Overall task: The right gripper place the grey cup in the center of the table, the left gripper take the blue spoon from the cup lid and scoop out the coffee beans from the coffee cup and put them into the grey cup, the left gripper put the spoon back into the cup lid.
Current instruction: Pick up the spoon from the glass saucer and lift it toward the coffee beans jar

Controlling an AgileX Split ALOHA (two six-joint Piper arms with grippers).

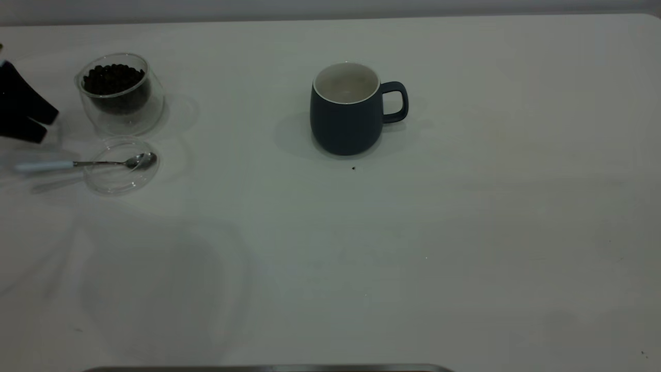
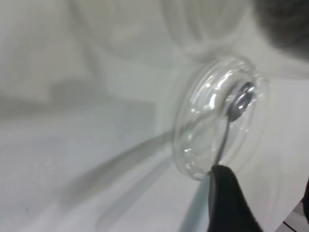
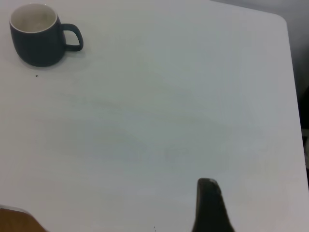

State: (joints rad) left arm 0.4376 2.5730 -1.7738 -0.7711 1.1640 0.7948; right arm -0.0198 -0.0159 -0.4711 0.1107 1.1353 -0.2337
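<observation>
The grey cup (image 1: 345, 111) stands upright near the table's middle, handle toward the right, and also shows far off in the right wrist view (image 3: 36, 35). At far left, the clear coffee cup (image 1: 120, 93) holds the coffee beans (image 1: 113, 80). In front of it lies the cup lid (image 1: 121, 166) with the blue spoon (image 1: 88, 164) resting in it, pale handle pointing left. My left gripper (image 1: 46, 126) hangs open just above that handle; the lid (image 2: 217, 118) and spoon bowl (image 2: 240, 102) lie just beyond its fingertips (image 2: 229, 193). The handle lies beside one finger. My right gripper (image 3: 258, 203) is open, far from the cup.
A tiny dark speck (image 1: 353, 168) lies just in front of the grey cup. The white table (image 1: 465, 232) stretches bare to the right and front. A metal edge (image 1: 268, 369) runs along the near border.
</observation>
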